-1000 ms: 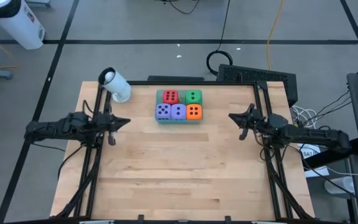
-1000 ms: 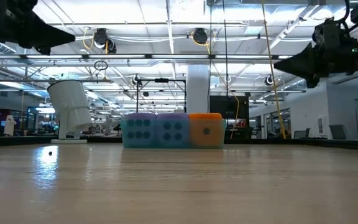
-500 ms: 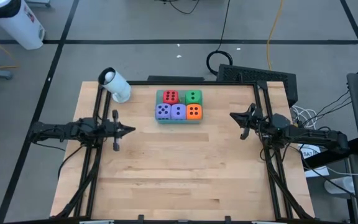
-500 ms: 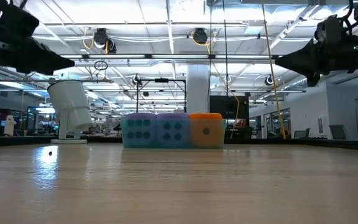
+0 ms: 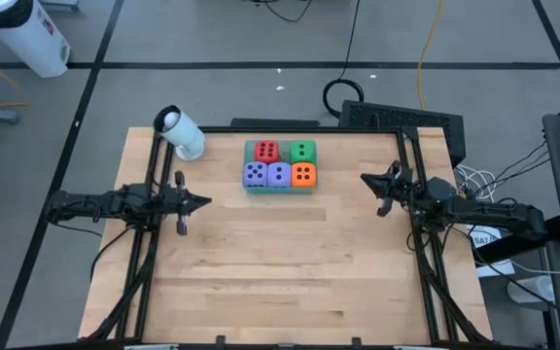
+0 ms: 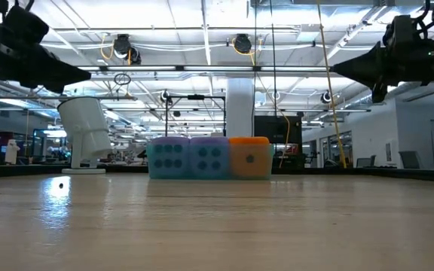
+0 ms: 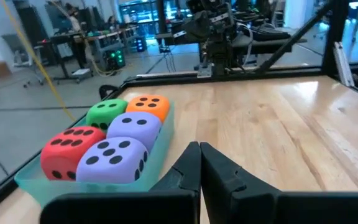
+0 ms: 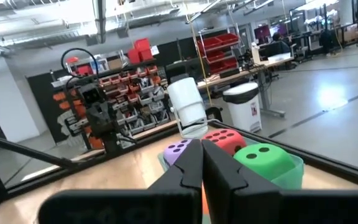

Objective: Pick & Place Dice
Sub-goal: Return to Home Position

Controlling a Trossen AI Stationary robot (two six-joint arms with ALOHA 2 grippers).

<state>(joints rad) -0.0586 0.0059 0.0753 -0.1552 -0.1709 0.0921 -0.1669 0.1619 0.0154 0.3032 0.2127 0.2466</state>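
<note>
Pale wooden table (image 5: 290, 262), open lab hall behind it. Teal tray (image 5: 249, 147) sits centred near the far edge and holds all five dice. Back row: red die (image 5: 267, 151), green die (image 5: 302, 151). Front row: left purple-blue die (image 5: 255, 174), middle purple-blue die (image 5: 278, 175), orange die (image 5: 302, 174). Left gripper (image 5: 203, 203) is raised over the table's left side, fingers pressed together, empty. Right gripper (image 5: 365, 180) is raised at the right side — likewise closed on nothing. Both are well apart from the tray.

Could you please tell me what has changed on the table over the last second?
The left gripper shifted slightly toward the table's near edge and dropped lower; the right gripper drew back very slightly toward its own side. Both are shut and empty; nothing was gripped or released. The five soft pipped dice stayed packed in the teal plastic tray.
</note>
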